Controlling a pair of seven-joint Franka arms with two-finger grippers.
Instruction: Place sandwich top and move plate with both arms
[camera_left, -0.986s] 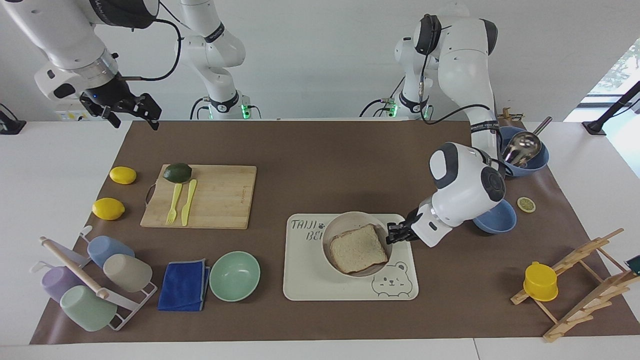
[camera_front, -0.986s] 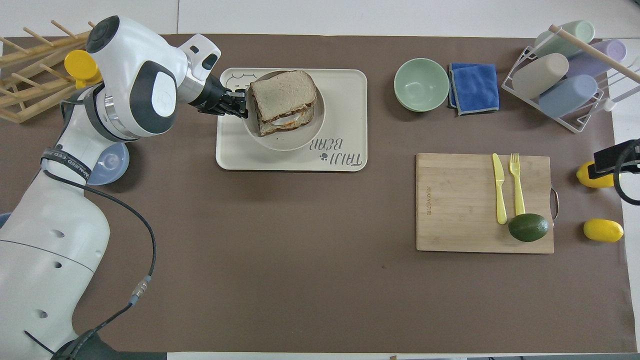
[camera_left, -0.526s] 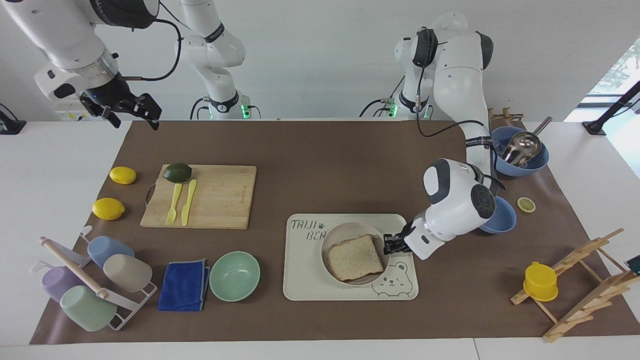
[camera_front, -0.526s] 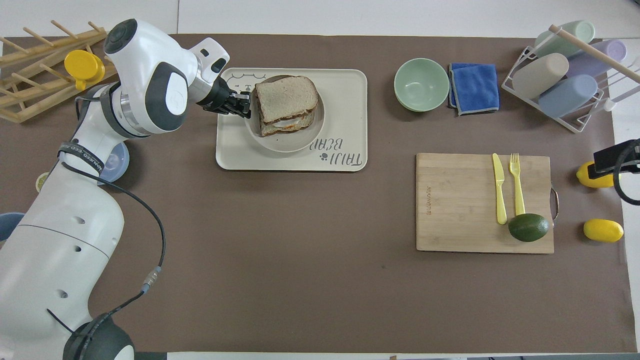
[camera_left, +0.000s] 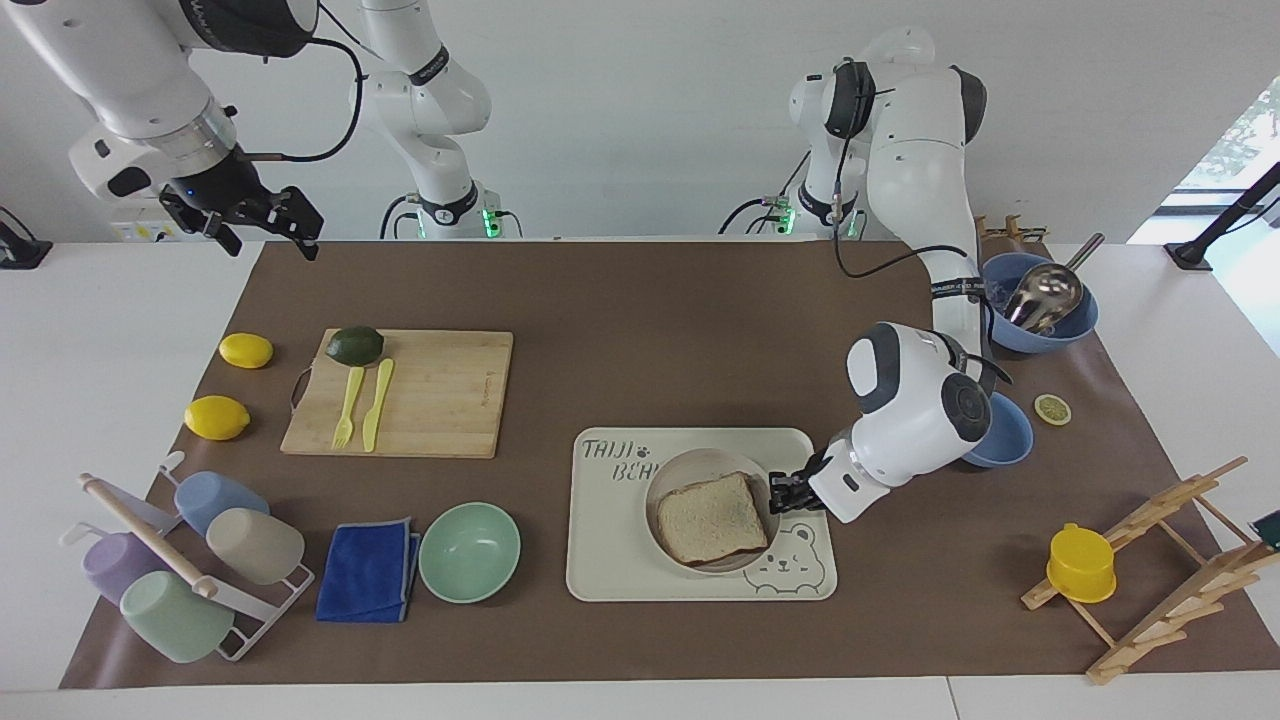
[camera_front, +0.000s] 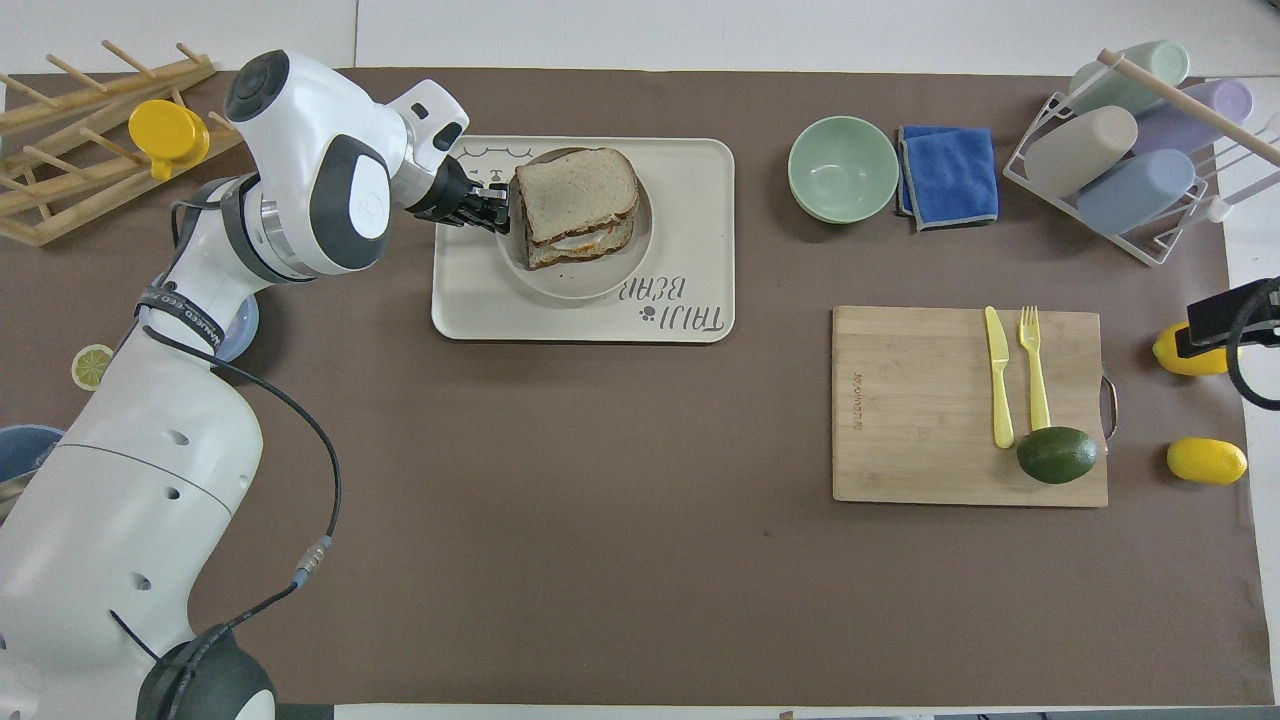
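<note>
left hand | at plate rim | sandwich top beside (stacked)

Brown-matted table carries tray, board, bowl.

The left tool meets the plate rim on the bear-print tray, near the table's left-arm end; the sandwich top caps the stack.

Square pale-brown sandwich top, darker crust, lying flat on the egg-topped toast. Small round cream plate beneath, resting on the bear-print tray.
</note>
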